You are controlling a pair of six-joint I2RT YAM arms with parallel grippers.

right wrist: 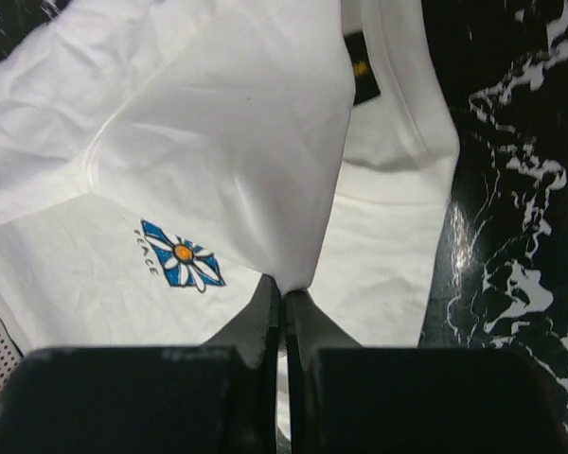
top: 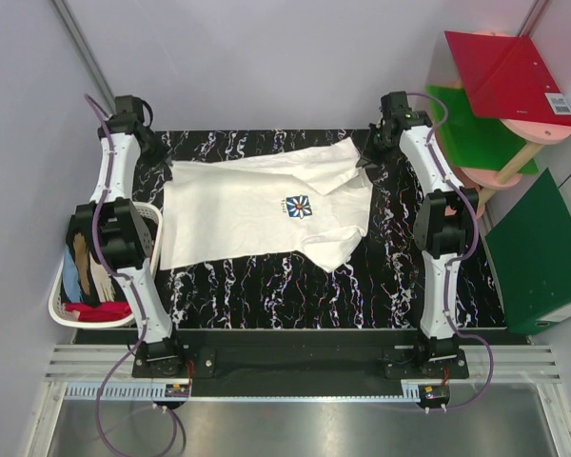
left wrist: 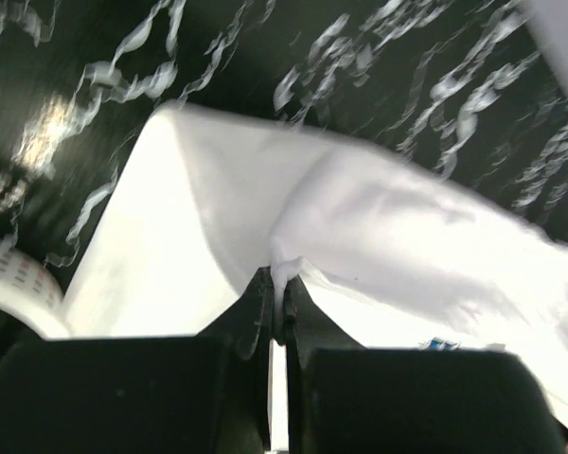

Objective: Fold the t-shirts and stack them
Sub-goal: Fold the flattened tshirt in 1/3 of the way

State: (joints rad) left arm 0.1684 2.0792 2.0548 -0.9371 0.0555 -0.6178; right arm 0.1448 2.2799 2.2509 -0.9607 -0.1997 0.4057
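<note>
T-shirt (top: pixel 257 214): we see it spread on the table (top: pixel 409 286), between the arms.
Left gripper (left wrist: pixel 276 284): pressed together on a pinch of the shirt's edge, far left.
Right gripper (right wrist: pixel 282 288): pinching a folded-over flap, far right.
Risk: we judge that such thin pinches could slip if the arms pull unevenly, skewing the fold.
Count: one t-shirt on the table; a basket (top: pixel 59 303) of red, blue and tan cloth, number unclear; one red board (top: pixel 509 71); two green boards (top: pixel 538 252).
</note>
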